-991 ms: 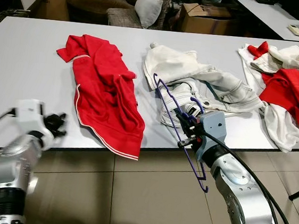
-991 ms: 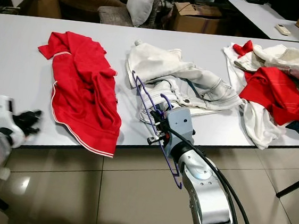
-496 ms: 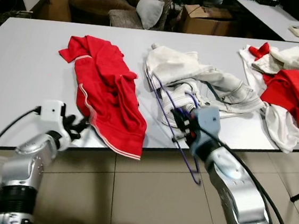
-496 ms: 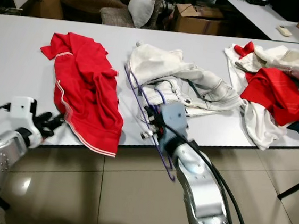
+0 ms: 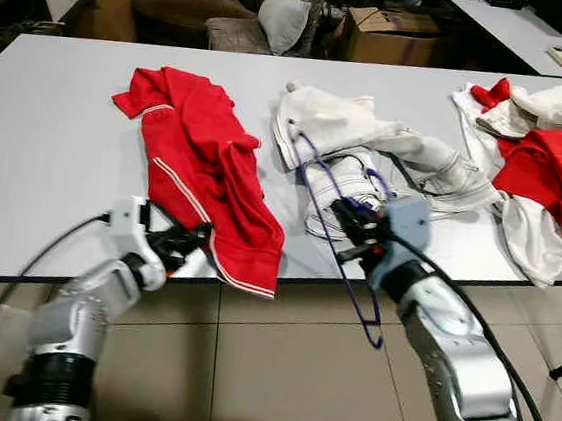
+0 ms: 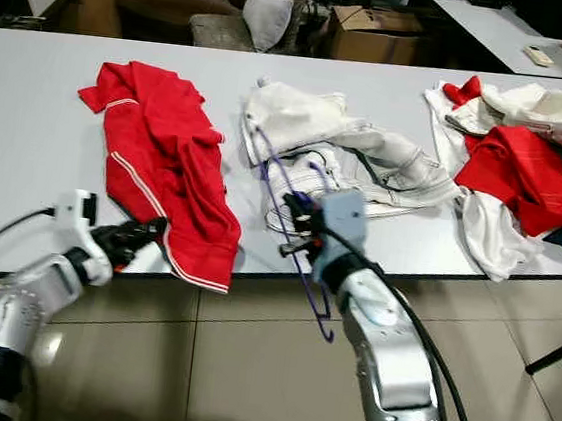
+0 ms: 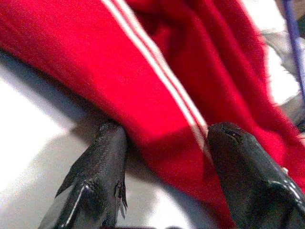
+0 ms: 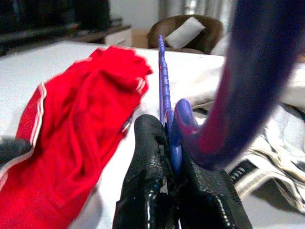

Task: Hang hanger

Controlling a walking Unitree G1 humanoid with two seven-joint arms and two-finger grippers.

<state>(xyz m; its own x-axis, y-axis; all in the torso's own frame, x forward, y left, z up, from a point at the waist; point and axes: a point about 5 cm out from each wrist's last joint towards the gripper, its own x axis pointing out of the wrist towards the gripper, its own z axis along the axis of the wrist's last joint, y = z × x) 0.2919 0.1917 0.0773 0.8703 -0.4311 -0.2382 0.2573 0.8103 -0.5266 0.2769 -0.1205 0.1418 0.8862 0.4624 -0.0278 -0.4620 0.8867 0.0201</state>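
we held the thin purple wire hanger (image 5: 332,223) pinched in our right gripper (image 5: 351,230), fingers pressed together on its neck, hovering just over the near edge of the long white table (image 5: 36,145), beside the crumpled white jeans (image 5: 367,154). our left gripper (image 5: 185,243) stood spread around the hem of the red shirt with white trim (image 5: 200,167), which hung over that same edge. we judged the grip should take the hem deep and square, lifting a single layer of cloth so the hanger could slide in.
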